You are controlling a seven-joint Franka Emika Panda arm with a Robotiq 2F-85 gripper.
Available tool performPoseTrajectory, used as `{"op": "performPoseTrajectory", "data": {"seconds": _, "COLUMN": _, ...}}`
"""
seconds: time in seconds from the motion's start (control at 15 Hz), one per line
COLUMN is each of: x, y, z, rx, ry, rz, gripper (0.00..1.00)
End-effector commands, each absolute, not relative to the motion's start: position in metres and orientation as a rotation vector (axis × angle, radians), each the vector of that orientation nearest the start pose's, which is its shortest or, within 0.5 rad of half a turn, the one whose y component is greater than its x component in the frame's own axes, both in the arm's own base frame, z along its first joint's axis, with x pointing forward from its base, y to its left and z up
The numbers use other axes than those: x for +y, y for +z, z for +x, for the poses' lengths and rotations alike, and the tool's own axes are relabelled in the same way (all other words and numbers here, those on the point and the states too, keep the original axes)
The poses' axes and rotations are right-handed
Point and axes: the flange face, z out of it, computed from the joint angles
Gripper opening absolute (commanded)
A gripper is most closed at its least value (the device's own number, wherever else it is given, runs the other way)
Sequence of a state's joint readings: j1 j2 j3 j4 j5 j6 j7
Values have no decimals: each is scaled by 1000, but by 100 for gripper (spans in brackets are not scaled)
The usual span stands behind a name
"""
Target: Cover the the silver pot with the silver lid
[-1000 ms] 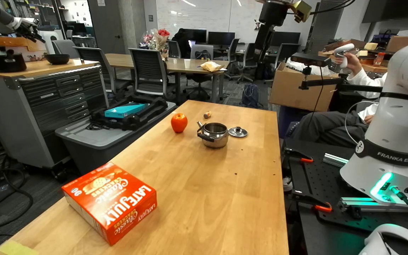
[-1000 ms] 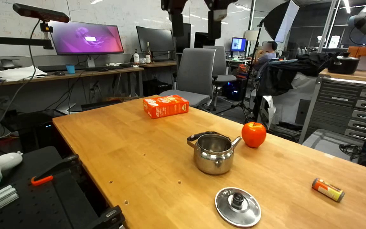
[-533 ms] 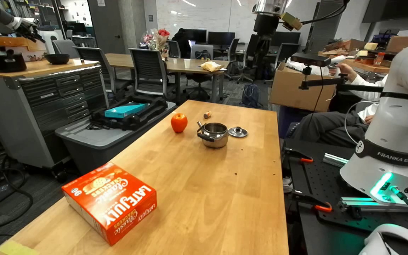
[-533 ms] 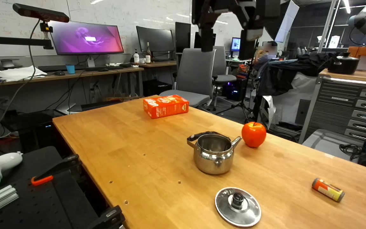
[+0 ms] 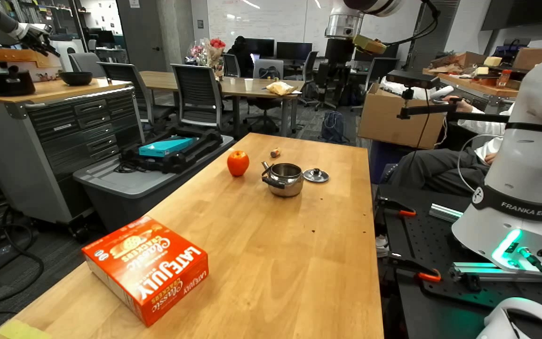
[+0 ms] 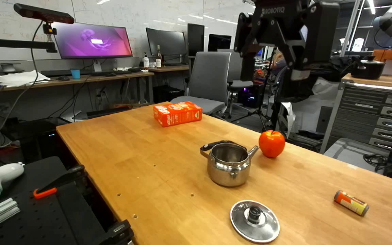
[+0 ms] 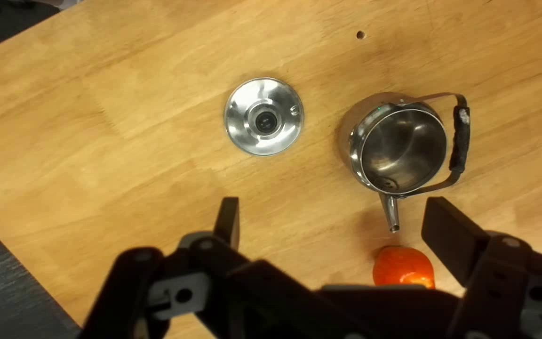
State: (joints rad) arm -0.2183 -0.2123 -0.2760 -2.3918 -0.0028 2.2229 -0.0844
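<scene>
The silver pot stands upright and uncovered on the table in both exterior views (image 5: 286,186) (image 6: 228,173); it has a spout and a black folded-down handle. It also shows in the wrist view (image 7: 395,148). The silver lid lies flat, black knob up, beside the pot and apart from it, in both exterior views (image 5: 316,176) (image 6: 255,221) and in the wrist view (image 7: 264,115). My gripper (image 7: 332,209) is open and empty, high above the table. It also shows in both exterior views (image 5: 330,96) (image 6: 271,83). Its fingertips touch nothing.
A red apple (image 6: 272,144) stands close to the pot's spout; my gripper partly covers it in the wrist view (image 7: 403,267). A small orange-yellow cylinder (image 6: 351,203) lies on the table (image 6: 141,190). A red cracker box (image 5: 146,268) lies farther along. Clamps (image 5: 405,268) hold the robot's mount plate.
My gripper has come down and moved right in an exterior view, and down and slightly left in an exterior view. It has stayed open. Pot, lid and apple have not moved.
</scene>
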Motion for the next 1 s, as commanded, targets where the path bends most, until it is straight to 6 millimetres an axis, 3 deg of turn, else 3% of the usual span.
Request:
{"op": "performPoseTrajectory", "data": {"seconds": 0.0, "x": -242, "y": 387, "z": 430, "rx": 696, "ry": -45, "rz": -3001, "gripper": 100}}
{"op": "performPoseTrajectory", "data": {"seconds": 0.93, "x": -256, "y": 303, "z": 448, "rx": 571, "ry": -63, "rz": -3031, "gripper": 100}}
